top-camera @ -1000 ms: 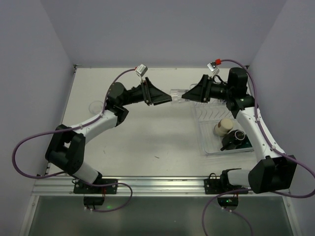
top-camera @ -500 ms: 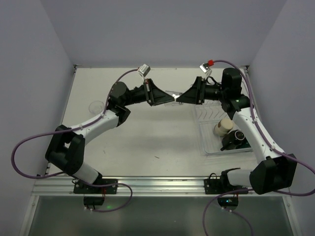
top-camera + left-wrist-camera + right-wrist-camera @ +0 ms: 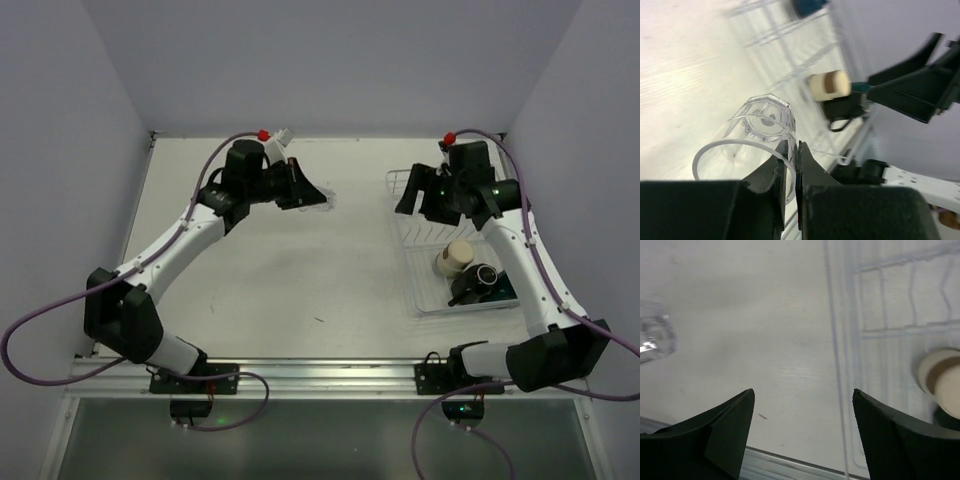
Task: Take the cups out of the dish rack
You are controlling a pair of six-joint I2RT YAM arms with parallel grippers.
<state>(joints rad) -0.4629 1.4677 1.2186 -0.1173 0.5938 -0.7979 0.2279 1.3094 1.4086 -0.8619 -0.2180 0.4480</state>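
Note:
My left gripper (image 3: 320,198) is shut on the rim of a clear glass tumbler (image 3: 761,131), one finger inside the glass and one outside, above the table's back middle. The same tumbler (image 3: 655,338) shows at the left edge of the right wrist view. My right gripper (image 3: 408,196) stands open with nothing between its fingers, at the dish rack's (image 3: 408,262) far left corner. In the rack lie a cream cup (image 3: 457,258) and a dark mug (image 3: 478,283). The left wrist view shows the cream cup (image 3: 827,84) and the dark mug (image 3: 839,113) beyond the glass.
The white wire rack (image 3: 885,315) fills the right of the right wrist view, with the cream cup (image 3: 940,374) at its edge. A teal object (image 3: 807,6) lies blurred at the top of the left wrist view. Walls close in the table on three sides.
The tumbler passed from my right gripper to my left. The right gripper opened and drew back right to the rack. The left arm swung back left with the glass.

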